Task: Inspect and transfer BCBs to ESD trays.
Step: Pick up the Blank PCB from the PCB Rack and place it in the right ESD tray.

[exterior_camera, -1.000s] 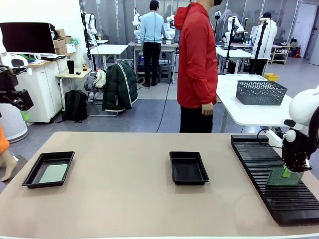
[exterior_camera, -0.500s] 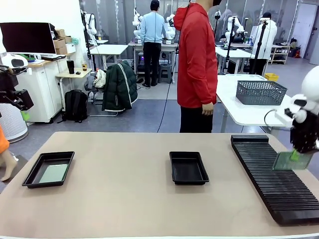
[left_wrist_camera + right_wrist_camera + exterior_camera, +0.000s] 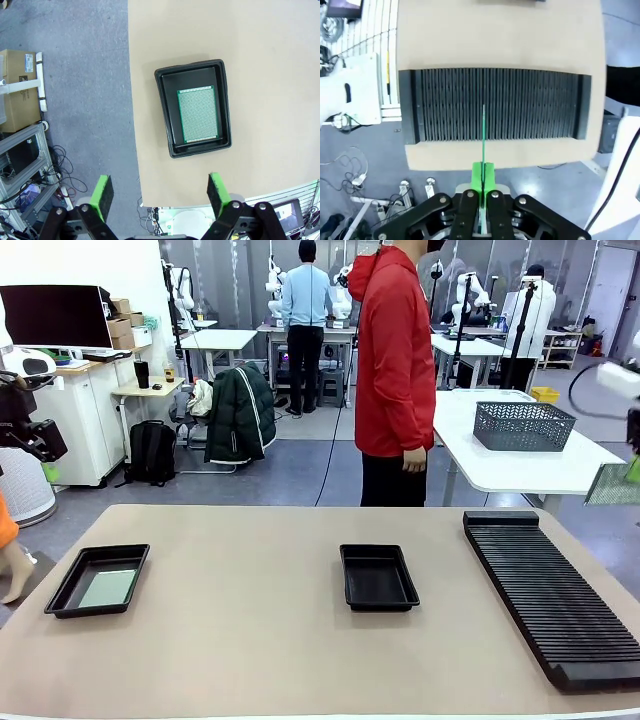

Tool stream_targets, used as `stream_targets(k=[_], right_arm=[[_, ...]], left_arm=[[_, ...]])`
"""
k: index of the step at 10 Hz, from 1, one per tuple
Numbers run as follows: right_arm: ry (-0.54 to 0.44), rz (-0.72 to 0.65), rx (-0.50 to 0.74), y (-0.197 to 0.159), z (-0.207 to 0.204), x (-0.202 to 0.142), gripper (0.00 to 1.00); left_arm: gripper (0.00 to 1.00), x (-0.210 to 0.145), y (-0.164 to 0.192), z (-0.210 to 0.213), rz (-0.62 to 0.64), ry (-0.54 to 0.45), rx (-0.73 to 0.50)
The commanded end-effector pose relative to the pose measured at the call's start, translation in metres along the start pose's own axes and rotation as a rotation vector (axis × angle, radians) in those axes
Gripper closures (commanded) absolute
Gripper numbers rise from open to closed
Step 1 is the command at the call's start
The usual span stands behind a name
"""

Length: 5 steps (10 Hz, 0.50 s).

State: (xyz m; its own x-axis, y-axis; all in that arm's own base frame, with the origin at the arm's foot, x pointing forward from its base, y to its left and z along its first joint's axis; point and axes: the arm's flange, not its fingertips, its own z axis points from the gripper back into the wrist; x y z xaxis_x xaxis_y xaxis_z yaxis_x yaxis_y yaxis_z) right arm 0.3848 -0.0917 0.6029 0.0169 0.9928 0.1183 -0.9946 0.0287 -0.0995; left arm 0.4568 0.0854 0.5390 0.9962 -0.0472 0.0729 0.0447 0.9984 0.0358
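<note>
so right fingers [image 3: 479,175] pinch a bcb [image 3: 483,127] by one edge, lifted clear of the slotted rack [image 3: 530,105]; thin grip, it could slip or swing. left fingers [image 3: 104,192] wide above esd tray [image 3: 165,110] holding another bcb [image 3: 197,114].

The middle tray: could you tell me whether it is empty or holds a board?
Empty: the middle tray shows only its bare black floor.

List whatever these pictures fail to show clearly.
- Right wrist view: the board in the right fingers is edge-on, its face hidden.
- Front view: the right edge cuts off part of that board and those fingers.
- Front view: the second board, in the left tray, is too small for detail.
</note>
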Motion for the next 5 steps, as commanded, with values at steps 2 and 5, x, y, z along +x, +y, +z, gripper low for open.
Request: stream_targets(k=[2, 5], right_arm=[[0.014, -0.033, -0.006, -0.001, 0.040, -0.009, 1.00], [0.013, -0.038, -0.020, 0.003, 0.061, -0.013, 1.00]], left_arm=[[0.00, 0.000, 0.000, 0.000, 0.001, 0.001, 0.000], [0.00, 0.000, 0.000, 0.000, 0.001, 0.001, 0.000]])
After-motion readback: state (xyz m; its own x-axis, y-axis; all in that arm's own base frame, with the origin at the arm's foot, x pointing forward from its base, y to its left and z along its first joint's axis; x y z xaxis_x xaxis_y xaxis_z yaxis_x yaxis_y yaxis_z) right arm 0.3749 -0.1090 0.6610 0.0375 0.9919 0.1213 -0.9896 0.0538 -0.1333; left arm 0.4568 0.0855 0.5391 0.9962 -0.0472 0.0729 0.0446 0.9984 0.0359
